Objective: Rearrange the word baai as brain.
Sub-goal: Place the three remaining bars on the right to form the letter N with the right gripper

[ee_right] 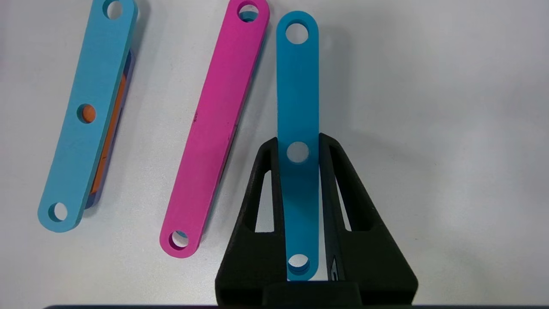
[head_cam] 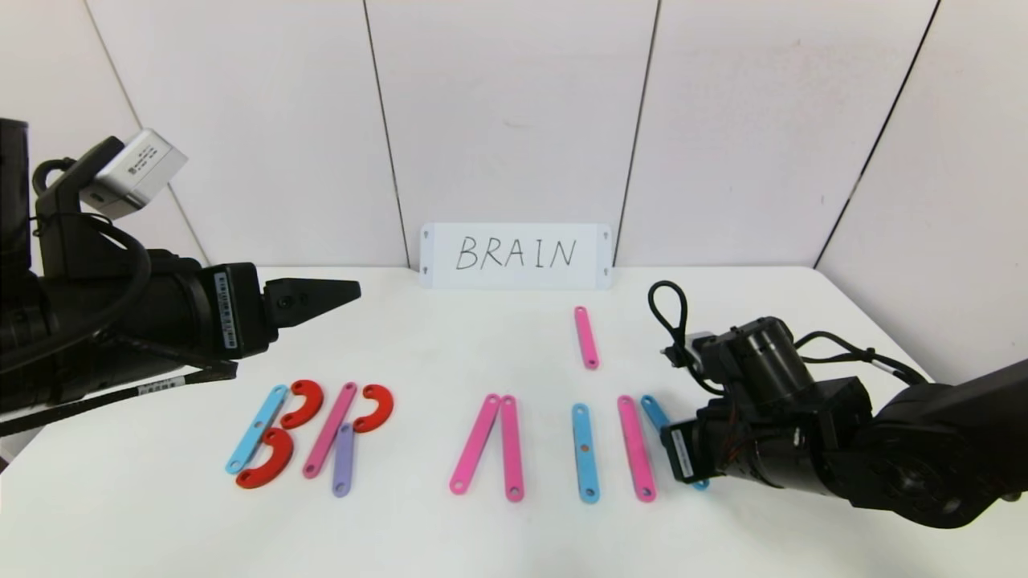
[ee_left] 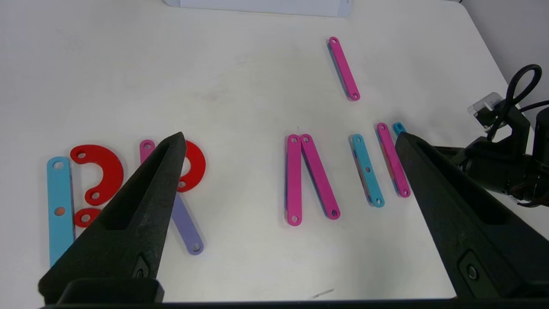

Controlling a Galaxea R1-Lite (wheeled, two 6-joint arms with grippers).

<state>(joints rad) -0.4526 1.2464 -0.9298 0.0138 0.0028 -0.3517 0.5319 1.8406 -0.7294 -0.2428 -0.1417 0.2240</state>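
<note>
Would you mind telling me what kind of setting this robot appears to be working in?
Most likely a lab or test bench for robot trials: a bare white table closed in by plain white panels, a handwritten BRAIN card propped at the back, and holed plastic strips laid out as letters.

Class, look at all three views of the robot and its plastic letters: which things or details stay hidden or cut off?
- Blue strip, head view: its near half is hidden behind the right hand's wrist.
- Lower red curve, left wrist view: mostly hidden by a finger of the left hand.
- BRAIN card, left wrist view: cut off by the edge, writing unseen.
- Orange piece, right wrist view: mostly covered by a light-blue strip.
</note>
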